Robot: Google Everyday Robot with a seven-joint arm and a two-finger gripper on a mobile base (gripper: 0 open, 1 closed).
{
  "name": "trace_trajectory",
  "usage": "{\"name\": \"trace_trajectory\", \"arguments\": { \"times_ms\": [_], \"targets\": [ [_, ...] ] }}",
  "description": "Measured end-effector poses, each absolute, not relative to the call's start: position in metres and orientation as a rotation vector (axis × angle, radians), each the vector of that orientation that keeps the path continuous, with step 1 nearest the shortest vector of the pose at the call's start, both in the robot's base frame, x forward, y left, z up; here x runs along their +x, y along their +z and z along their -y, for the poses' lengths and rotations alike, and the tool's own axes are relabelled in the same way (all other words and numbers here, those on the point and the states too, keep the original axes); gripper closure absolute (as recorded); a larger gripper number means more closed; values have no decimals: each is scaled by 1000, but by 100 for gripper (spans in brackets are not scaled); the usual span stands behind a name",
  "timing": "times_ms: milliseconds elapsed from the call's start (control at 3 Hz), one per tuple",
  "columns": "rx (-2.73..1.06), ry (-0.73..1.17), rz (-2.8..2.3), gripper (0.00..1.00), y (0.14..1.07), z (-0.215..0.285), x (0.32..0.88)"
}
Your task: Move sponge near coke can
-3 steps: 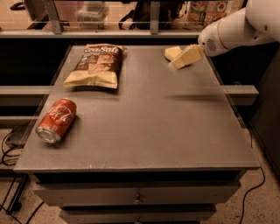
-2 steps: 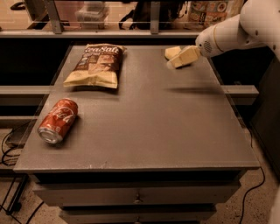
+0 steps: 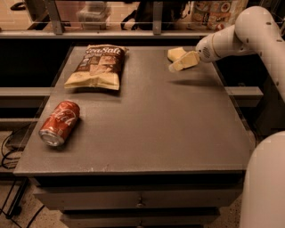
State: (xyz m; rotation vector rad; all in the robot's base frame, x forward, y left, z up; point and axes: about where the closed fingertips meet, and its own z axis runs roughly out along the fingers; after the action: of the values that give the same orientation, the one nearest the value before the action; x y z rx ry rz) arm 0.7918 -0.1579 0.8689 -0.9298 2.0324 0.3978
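**Robot gripper at a sponge on the far right of a bench, coke can lying at the left**

The gripper [image 3: 177, 63] sits in the upper right of the frame, at the end of a white arm [image 3: 249, 31] that runs off the right edge. Its pale yellow tip blends with the sponge [image 3: 176, 53], a small pale yellow block just behind it at the far right corner of the bench [image 3: 156, 124]. Where one ends and the other begins is hard to make out. The gripper is not closed on the sponge, but it cannot be told whether its fingers are open. A dark shadow lies on the bench just below them.

A rounded white robot part [image 3: 266, 187] fills the lower right corner, cut off by the frame and hiding that corner of the bench.

The coke can [image 3: 59, 123] lies on its side at the left of the frame, well apart from the sponge. It is red with part of the white Coca-Cola script showing, and its silver end faces the lower left.

A brown-and-cream chip bag [image 3: 95, 67] lies flat in the upper left; "Sea Salt" can be read on it, the smaller print cannot. Blurred packaging [image 3: 213, 12] stands behind the bench at the top right.
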Motion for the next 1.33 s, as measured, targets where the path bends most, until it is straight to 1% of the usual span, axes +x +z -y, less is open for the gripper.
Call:
{"name": "trace_trajectory", "arguments": {
  "times_ms": [333,667,1333],
  "targets": [
    [-923,405,-2057,0,855,162,805],
    [-917,412,-2060,17,850,163,812],
    [-945,395,-2051,64,857,157,814]
  ]
}}
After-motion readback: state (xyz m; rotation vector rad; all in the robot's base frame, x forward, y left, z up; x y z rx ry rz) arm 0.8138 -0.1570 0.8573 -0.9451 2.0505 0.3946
